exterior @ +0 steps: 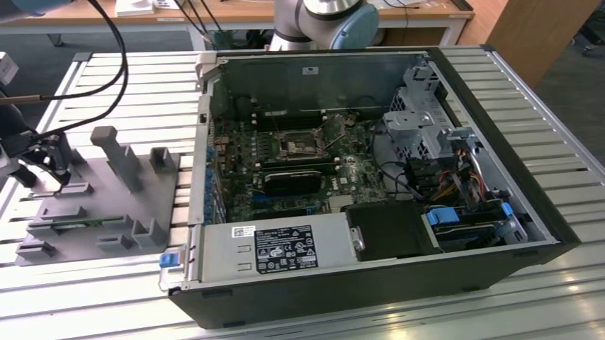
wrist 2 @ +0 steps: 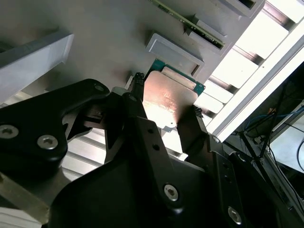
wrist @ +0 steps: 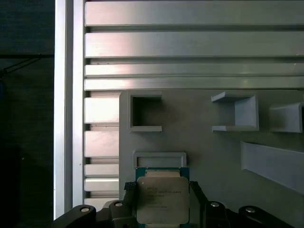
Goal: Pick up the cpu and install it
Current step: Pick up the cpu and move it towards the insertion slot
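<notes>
cpu clamped between claw fingers; one edge cut off.

We hold our black two-finger gripper low at the exterior view's left, pointing downward, its fingers closed against opposite edges of the small silvery square cpu.

Tall tray posts btwn gripper w/ cpu & open-topped case.
</notes>
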You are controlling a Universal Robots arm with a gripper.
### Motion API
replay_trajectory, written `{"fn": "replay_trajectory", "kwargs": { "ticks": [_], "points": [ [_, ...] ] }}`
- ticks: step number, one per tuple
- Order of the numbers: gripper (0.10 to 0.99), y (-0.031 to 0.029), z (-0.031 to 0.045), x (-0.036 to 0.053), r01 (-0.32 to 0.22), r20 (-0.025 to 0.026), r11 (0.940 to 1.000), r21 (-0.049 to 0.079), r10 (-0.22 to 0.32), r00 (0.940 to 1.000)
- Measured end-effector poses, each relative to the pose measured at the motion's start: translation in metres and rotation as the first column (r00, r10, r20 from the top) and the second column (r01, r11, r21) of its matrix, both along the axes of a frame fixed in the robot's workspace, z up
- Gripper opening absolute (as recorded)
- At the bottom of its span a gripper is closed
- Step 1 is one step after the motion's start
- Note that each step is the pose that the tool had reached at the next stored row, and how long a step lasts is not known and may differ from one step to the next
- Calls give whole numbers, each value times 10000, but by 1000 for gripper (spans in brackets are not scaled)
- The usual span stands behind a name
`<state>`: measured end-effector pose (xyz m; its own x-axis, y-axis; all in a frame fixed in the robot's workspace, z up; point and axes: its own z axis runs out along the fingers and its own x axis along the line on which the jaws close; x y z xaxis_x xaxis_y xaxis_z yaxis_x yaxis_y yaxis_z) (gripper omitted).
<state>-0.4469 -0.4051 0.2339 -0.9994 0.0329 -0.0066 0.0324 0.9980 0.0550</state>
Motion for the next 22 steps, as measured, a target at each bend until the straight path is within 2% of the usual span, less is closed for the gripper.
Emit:
{"fn": "replay_trajectory", "kwargs": {
  "ticks": [22],
  "points": [
    [533, 0, 70, 0, 0, 0, 10000, 0, 0, 10000]
  ]
}}
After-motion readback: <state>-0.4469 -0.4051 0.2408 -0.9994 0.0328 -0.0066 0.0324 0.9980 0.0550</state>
